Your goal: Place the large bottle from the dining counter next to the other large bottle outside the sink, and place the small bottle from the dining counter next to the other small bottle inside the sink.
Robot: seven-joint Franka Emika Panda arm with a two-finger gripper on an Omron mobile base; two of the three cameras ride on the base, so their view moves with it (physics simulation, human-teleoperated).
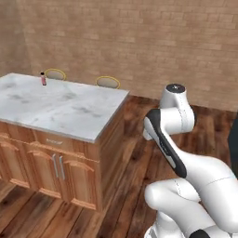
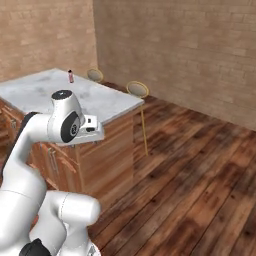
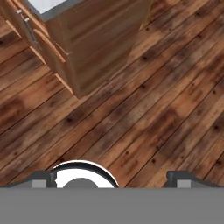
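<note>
A slim pink bottle with a dark cap stands upright near the far edge of the marble dining counter; it shows again as the pink bottle in the right base view. I cannot tell whether it is the large or the small one. The sink and the other bottles are out of view. My gripper is open, its fingertips wide apart and nothing between them. It hangs over the wood floor, just off the counter's near corner and far from the bottle.
Two stools with yellow rims stand behind the counter. Wooden cabinet doors form the counter's front, and its corner shows in the hand view. Wood floor stretches right to a brick wall.
</note>
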